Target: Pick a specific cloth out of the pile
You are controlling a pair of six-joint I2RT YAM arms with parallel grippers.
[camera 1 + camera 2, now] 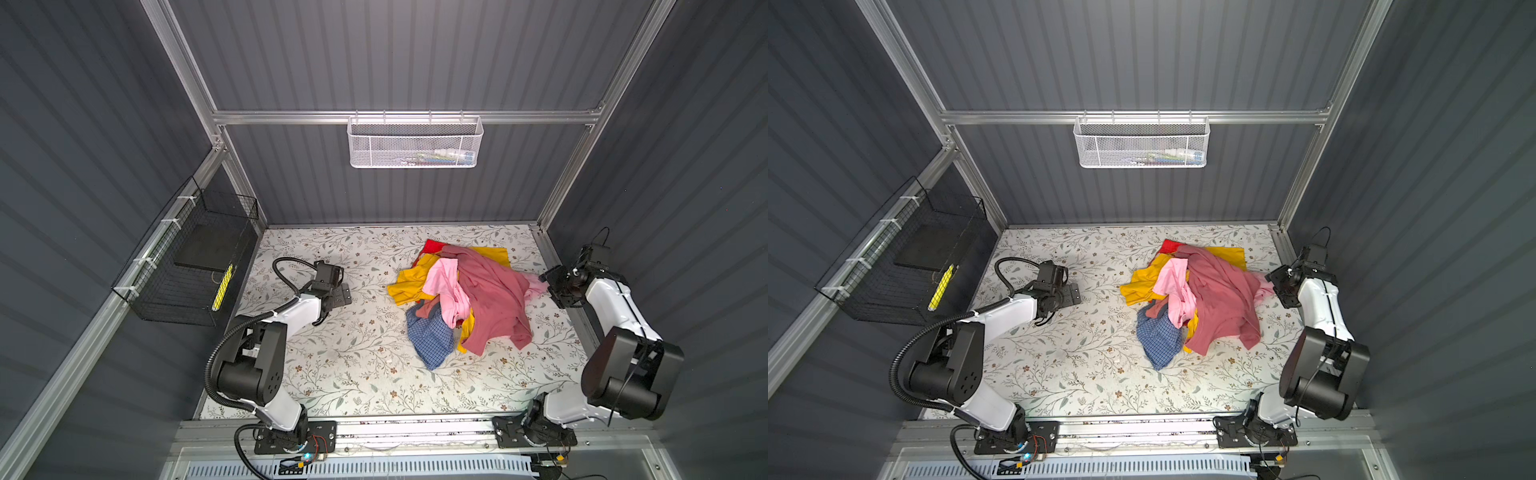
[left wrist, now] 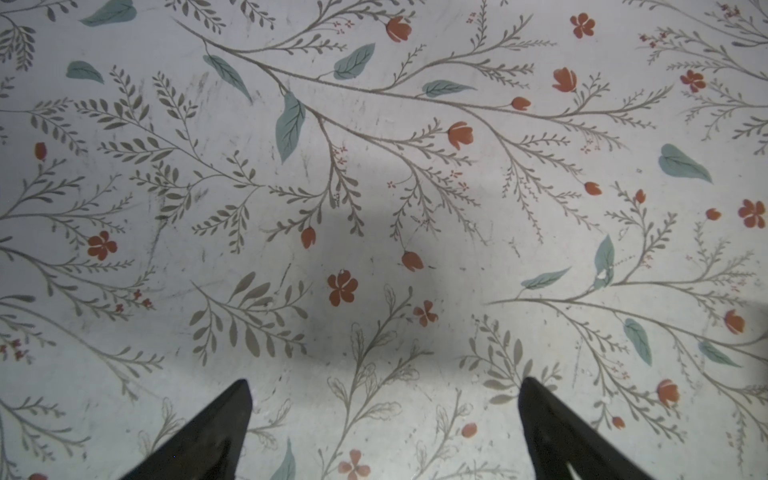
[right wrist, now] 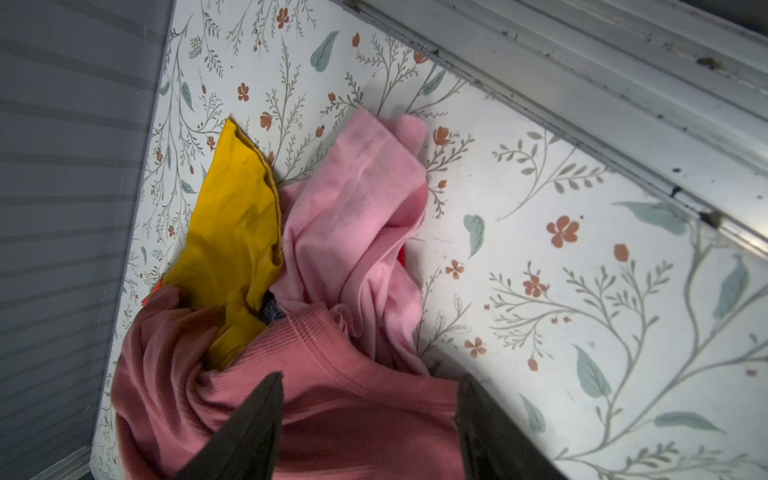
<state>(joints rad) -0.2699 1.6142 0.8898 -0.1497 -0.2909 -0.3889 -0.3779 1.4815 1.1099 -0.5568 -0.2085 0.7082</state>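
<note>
The pile (image 1: 461,299) (image 1: 1196,299) lies right of centre on the floral table. The cloth (image 1: 449,286) (image 1: 1177,286), light baby pink, drapes over the pile's middle, and one end of it (image 3: 353,216) pokes out on the pile's right side. A dusty rose-red garment (image 1: 494,299) (image 3: 332,415) covers most of it. My right gripper (image 1: 550,286) (image 1: 1277,286) (image 3: 370,378) is at the pile's right edge, jaws apart astride the rose-red garment's ribbed collar, with the pink end just beyond the tips. My left gripper (image 1: 340,297) (image 1: 1069,295) (image 2: 385,381) hangs open over bare table, far left of the pile.
Yellow fabric (image 3: 232,232) and a blue checked shirt (image 1: 430,338) belong to the heap. A black wire basket (image 1: 187,266) hangs on the left wall, a white mesh basket (image 1: 415,143) on the back wall. The aluminium frame rail (image 3: 582,104) runs close beside my right gripper.
</note>
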